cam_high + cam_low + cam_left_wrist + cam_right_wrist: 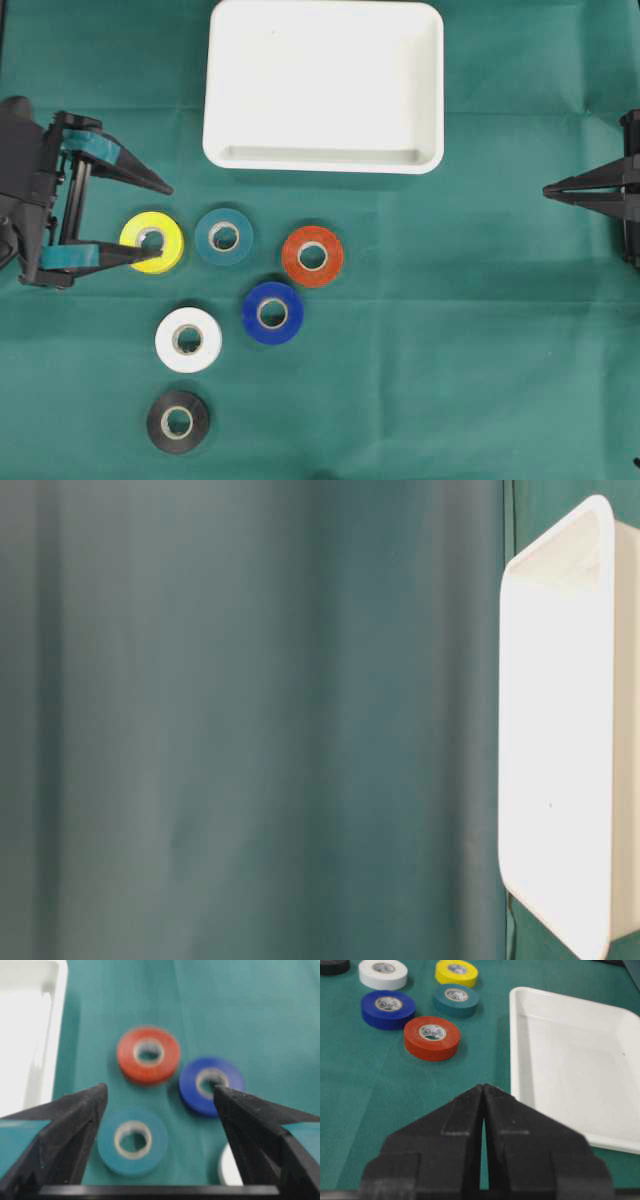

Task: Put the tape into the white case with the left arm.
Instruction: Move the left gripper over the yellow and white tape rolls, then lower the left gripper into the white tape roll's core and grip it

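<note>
Several tape rolls lie flat on the green cloth: yellow (152,242), teal (224,236), red (313,256), blue (272,312), white (188,340) and black (178,421). The white case (323,85) stands empty at the back. My left gripper (172,220), with teal strips on its fingers, is open wide at the left. From overhead its lower finger crosses the yellow roll. The left wrist view shows the left gripper (160,1090) holding nothing, with the teal roll (132,1141) on the cloth between its fingers. My right gripper (547,190) is shut at the right edge.
The case's rim (59,1020) shows at the left of the left wrist view, with the red roll (148,1055) and blue roll (211,1085) ahead. In the right wrist view the shut right gripper (484,1086) points between the case (580,1060) and the rolls.
</note>
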Robot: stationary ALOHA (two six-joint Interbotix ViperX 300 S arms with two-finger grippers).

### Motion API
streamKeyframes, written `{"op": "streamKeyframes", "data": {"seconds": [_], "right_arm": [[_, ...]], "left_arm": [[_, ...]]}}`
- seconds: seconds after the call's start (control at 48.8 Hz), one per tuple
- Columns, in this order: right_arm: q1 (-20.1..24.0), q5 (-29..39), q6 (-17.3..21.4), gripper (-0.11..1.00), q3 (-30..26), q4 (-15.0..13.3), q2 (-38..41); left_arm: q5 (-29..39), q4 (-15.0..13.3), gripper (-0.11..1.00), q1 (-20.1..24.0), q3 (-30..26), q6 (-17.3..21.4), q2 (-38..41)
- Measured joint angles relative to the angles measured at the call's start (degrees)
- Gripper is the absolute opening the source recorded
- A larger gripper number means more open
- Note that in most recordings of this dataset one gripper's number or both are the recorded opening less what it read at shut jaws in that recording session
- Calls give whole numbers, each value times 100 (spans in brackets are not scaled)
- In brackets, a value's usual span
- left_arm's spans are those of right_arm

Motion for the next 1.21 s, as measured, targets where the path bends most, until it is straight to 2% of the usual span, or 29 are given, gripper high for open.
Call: {"op": "streamKeyframes", "data": {"seconds": [0.287, 0.554, 0.984, 1.21], "right_arm": [[-9, 0, 0, -10, 0, 0, 0], [-9, 0, 0, -10, 9, 0, 0], [-9, 26, 44, -10, 0, 0, 0], [-9, 123, 149, -10, 18, 0, 0]], "left_arm": [[650, 0, 96, 0, -79, 0, 343], [721, 0, 95, -35, -167, 9, 536], [738, 0, 95, -958, -185, 62, 1222], [747, 0, 95, -1134, -229, 53, 1354]]}}
